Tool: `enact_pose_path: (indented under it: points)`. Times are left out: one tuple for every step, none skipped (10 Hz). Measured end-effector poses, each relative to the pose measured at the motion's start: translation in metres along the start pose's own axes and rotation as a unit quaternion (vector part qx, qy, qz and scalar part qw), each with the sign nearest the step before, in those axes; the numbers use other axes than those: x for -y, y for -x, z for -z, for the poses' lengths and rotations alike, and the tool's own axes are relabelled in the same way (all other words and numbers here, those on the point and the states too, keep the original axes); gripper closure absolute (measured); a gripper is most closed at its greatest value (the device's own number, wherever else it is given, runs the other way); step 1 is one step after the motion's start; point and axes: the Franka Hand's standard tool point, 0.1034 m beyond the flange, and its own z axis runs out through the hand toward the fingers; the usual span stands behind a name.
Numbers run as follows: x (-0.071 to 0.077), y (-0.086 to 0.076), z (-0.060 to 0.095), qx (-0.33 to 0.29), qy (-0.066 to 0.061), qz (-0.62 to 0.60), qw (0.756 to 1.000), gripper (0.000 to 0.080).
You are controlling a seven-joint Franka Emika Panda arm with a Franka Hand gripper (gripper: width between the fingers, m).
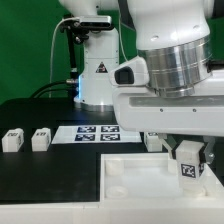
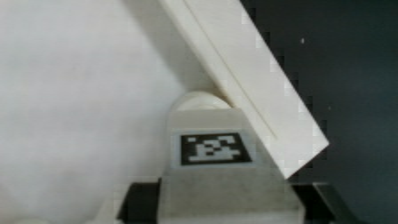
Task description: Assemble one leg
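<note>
My gripper [image 1: 188, 158] is shut on a white leg [image 1: 187, 169] with a black-and-white tag and holds it upright over the right side of the large white square panel [image 1: 135, 178]. In the wrist view the leg [image 2: 217, 150] sits between my two dark fingers [image 2: 143, 200], its rounded end pointing at the panel's raised rim [image 2: 240, 70]. Two more legs [image 1: 12, 140] [image 1: 41, 139] lie on the black table at the exterior view's left. Another leg [image 1: 153, 141] shows partly behind the arm.
The marker board [image 1: 97, 132] with several tags lies flat on the table behind the panel. The robot base [image 1: 98, 80] stands at the back. A white shelf edge runs along the front.
</note>
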Motion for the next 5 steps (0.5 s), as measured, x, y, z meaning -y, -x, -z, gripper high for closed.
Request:
enact_pose_path:
  points:
    - [0.0000, 0.0004, -0.0003, 0.000, 0.000, -0.044, 0.999, 0.0501]
    - [-0.0005, 0.0008, -0.0008, 0.001, -0.006, -0.121, 0.993, 0.0501]
    - [-0.0017, 0.0026, -0.0016, 0.001, -0.021, -0.223, 0.975, 0.0501]
    - [-0.0023, 0.0058, -0.0026, -0.003, -0.048, -0.329, 0.943, 0.0501]
    - [-0.0007, 0.0095, -0.0038, 0.002, -0.059, -0.390, 0.919, 0.0501]
